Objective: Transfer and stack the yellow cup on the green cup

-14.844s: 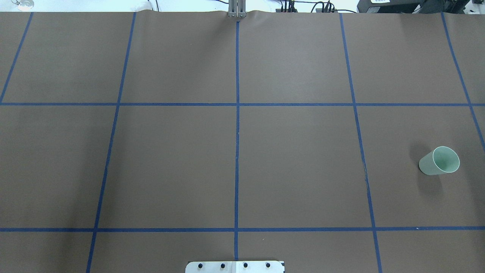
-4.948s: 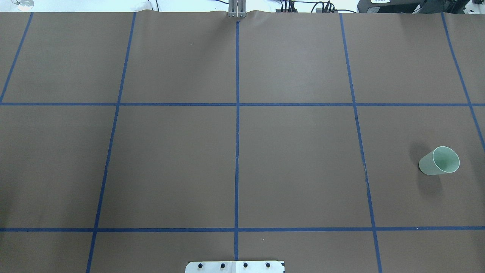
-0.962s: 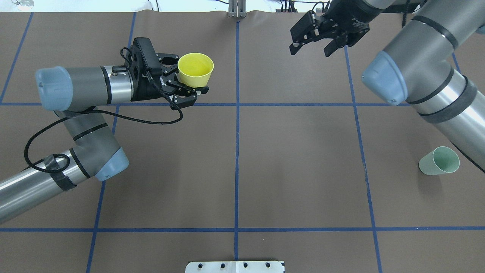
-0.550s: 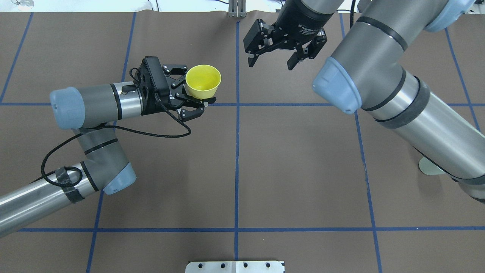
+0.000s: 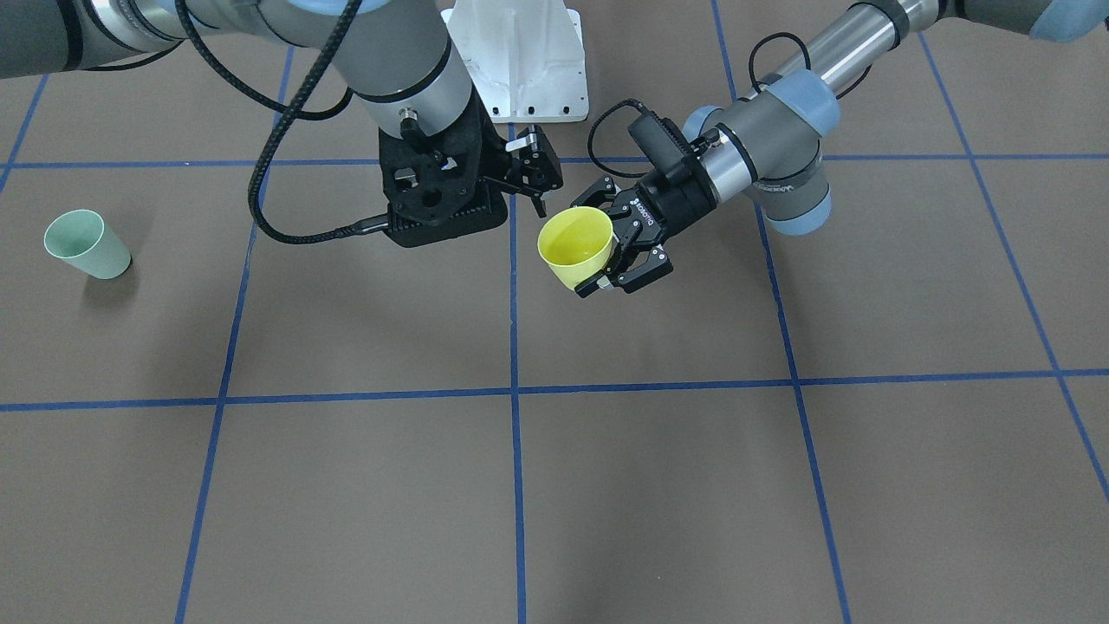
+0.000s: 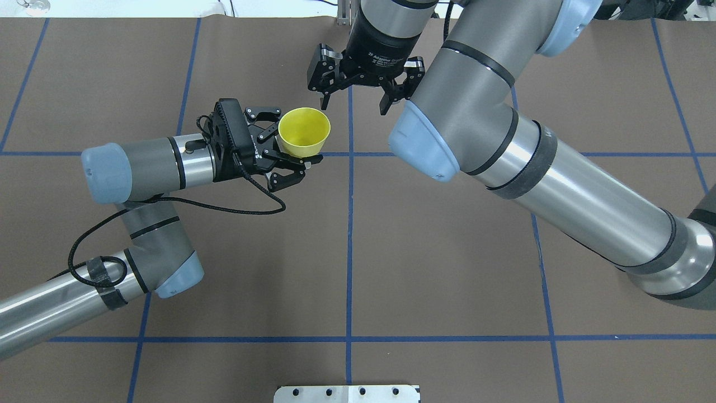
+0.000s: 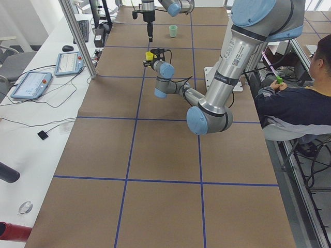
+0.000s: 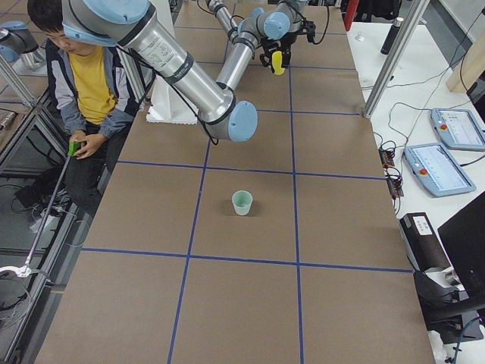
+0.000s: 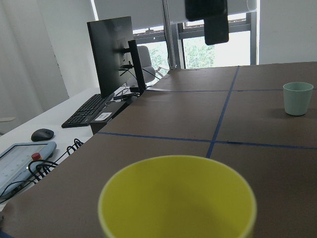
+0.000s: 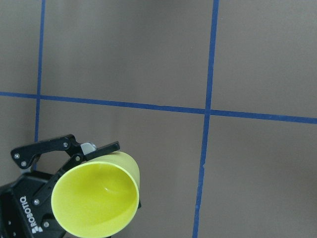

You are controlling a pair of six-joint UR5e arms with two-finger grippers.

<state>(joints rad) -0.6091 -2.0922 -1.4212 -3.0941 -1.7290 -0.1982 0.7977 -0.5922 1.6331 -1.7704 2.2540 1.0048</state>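
Observation:
My left gripper [image 6: 297, 136] is shut on the yellow cup [image 6: 304, 131] and holds it upright above the table, left of the centre line; the cup also shows in the front view [image 5: 576, 243] and the right wrist view [image 10: 96, 201]. My right gripper [image 6: 354, 106] is open and empty, pointing down just beyond and to the right of the cup. The green cup [image 5: 85, 244] stands upright far off on the robot's right side; it also shows in the left wrist view [image 9: 298, 98]. In the overhead view my right arm hides it.
The brown table is marked with blue tape lines [image 6: 349, 235]. The white robot base [image 5: 520, 61] stands at the table's edge. A seated operator [image 8: 83, 76] is beside it. A monitor [image 9: 111, 54] and keyboard sit past the table's far side.
My right arm has swung left across the table, and its open gripper has come close to the yellow cup. My left gripper has carried the cup slightly right and nearer. The right arm now covers the green cup overhead.

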